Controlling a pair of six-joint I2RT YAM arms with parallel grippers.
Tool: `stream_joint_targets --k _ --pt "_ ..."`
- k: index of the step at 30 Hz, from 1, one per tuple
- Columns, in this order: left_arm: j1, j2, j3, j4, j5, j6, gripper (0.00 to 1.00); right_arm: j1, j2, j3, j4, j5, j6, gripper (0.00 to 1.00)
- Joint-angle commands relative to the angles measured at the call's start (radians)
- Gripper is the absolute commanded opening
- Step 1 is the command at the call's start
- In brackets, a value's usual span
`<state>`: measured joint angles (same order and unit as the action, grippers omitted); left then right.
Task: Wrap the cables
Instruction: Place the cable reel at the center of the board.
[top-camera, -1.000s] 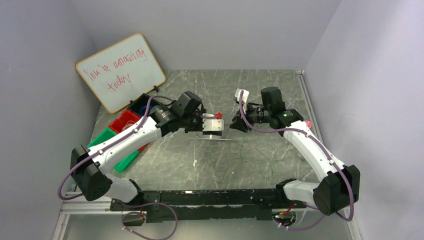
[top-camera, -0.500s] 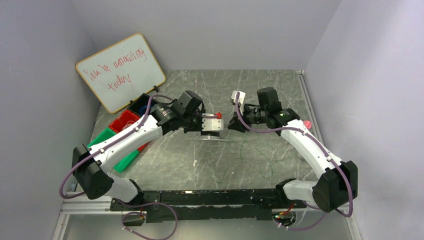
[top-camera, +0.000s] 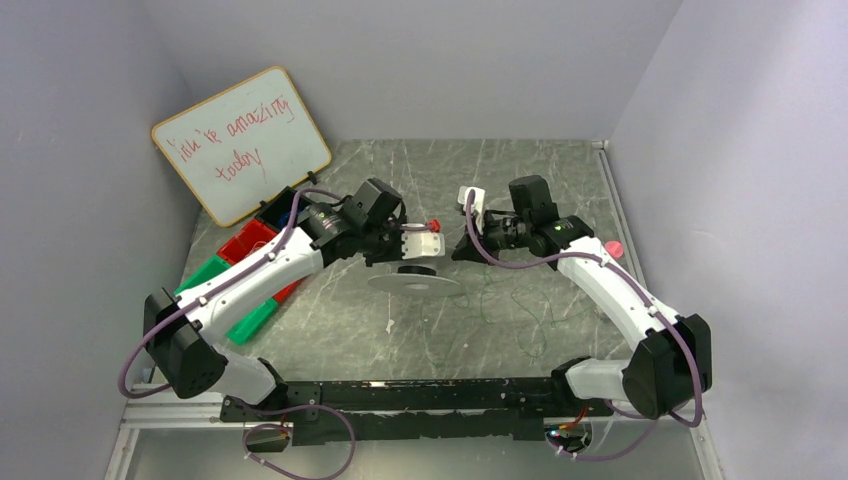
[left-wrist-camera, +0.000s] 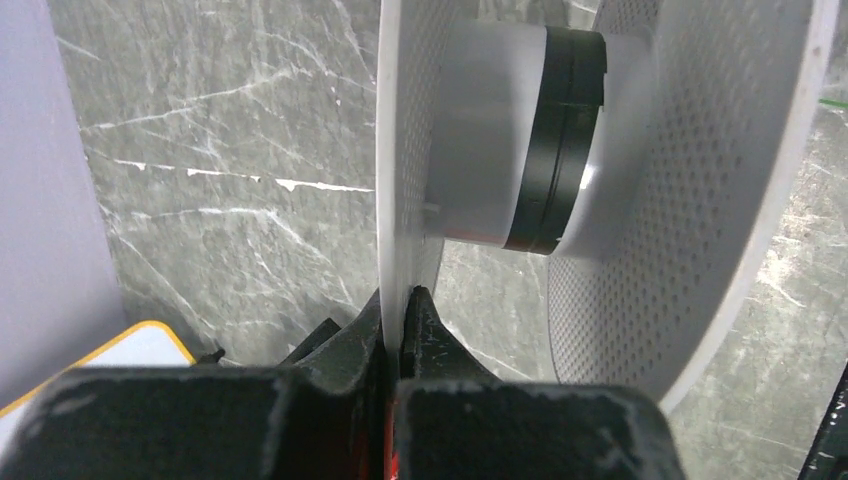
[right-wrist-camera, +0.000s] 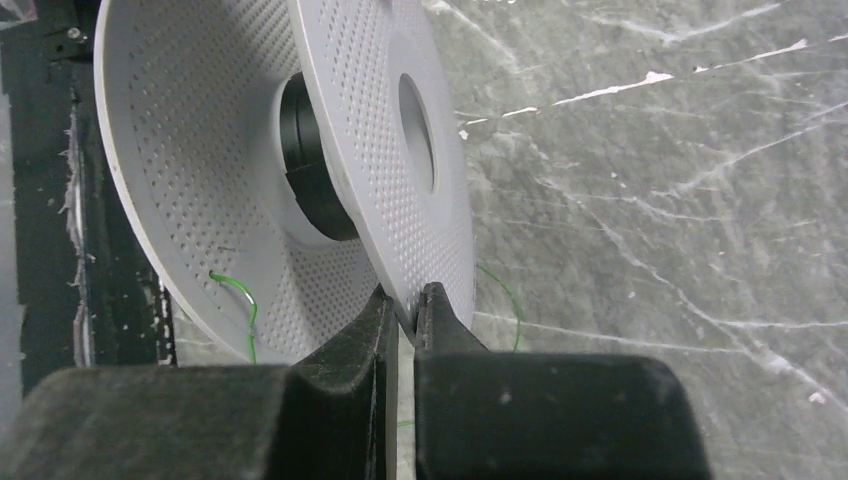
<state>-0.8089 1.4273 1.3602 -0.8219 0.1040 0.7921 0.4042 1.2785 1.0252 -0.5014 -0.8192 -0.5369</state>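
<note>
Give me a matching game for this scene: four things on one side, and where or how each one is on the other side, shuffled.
Things:
1. spool
2. cable
3. whiteboard
4. red bin

Places or states:
a. leaning on the left wall
b. rim pinched by both arms' jaws
c. thin green strand at the spool
d. on the table, beside the left arm

Pairs: 1-b, 2-c, 3-a, 4-d

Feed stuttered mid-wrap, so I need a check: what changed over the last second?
The right pincer moved slightly left and closed on the rim of one flange of the spool. The spool, seen edge-on from above before, has tipped so its flange face now shows. The left pincer stayed shut on the same flange, and the loose green cable looks unmoved.
</note>
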Motion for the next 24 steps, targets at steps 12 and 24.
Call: stream_joint_targets --k 12,24 --pt "0.010 -0.001 0.056 0.379 -0.254 -0.097 0.34 -0.022 -0.022 -0.005 0.180 0.188 0.205 0.00" --pt "0.050 -0.002 0.039 0.578 -0.450 -0.121 0.45 -0.049 -0.033 -0.012 0.232 0.265 0.289 0.00"
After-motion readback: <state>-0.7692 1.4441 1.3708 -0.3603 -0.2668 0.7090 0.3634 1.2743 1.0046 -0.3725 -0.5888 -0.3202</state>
